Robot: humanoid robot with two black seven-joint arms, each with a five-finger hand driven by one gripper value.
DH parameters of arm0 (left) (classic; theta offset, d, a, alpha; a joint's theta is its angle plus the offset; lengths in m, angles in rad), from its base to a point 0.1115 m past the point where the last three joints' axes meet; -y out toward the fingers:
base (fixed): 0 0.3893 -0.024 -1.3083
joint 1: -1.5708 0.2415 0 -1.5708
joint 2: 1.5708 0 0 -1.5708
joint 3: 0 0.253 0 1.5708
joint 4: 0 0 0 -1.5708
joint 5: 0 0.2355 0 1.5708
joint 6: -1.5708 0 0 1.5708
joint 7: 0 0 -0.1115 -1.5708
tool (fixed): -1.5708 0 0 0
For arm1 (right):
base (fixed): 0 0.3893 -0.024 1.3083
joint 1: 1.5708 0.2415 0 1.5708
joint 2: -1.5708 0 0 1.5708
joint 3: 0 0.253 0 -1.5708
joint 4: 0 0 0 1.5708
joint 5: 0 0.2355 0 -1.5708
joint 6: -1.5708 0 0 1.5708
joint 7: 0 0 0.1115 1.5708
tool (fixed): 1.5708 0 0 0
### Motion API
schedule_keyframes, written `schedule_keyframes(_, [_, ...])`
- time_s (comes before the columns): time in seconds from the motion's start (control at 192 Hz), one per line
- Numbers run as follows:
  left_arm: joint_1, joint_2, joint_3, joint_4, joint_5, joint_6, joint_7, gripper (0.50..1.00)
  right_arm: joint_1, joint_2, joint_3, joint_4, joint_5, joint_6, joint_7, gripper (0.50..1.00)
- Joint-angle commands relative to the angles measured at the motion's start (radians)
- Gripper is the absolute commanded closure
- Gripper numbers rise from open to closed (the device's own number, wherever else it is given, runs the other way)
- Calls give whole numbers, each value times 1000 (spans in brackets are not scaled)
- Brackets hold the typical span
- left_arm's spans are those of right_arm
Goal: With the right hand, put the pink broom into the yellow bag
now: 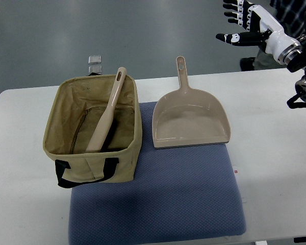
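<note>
The pale pink broom (108, 113) stands slanted inside the yellow-tan bag (94, 168), its handle sticking up over the bag's far rim. The bag stands open on the left of the blue mat (163, 199) and has black handles. My right hand (240, 23) is raised at the top right, well away from the bag, fingers spread and empty. Its arm enters from the right edge. The left arm does not show.
A matching pink dustpan (189, 118) lies on the mat to the right of the bag, handle pointing away. Two small clear clips (94, 63) sit at the white table's (275, 122) far edge. A person's checked sleeve (296, 10) shows at the top right.
</note>
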Motion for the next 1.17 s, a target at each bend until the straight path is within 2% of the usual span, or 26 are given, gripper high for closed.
schedule_keyframes(0.0, [0, 0, 0, 0, 0, 0, 0, 500, -39, 23, 75, -47, 98, 65, -51, 589])
schedule_keyframes(0.13, [0, 0, 0, 0, 0, 0, 0, 500, -76, 77, 138, -126, 147, 119, -106, 587])
schedule_keyframes(0.416, [0, 0, 1, -2, 0, 0, 0, 500, -162, 200, 284, -266, 180, 134, -102, 576])
schedule_keyframes(0.728, [0, 0, 0, 0, 0, 0, 0, 500, -211, 256, 313, -292, 254, 124, -66, 570])
schedule_keyframes(1.165, [0, 0, 1, 0, 0, 0, 0, 500, -225, 278, 316, -291, 254, 131, -66, 570])
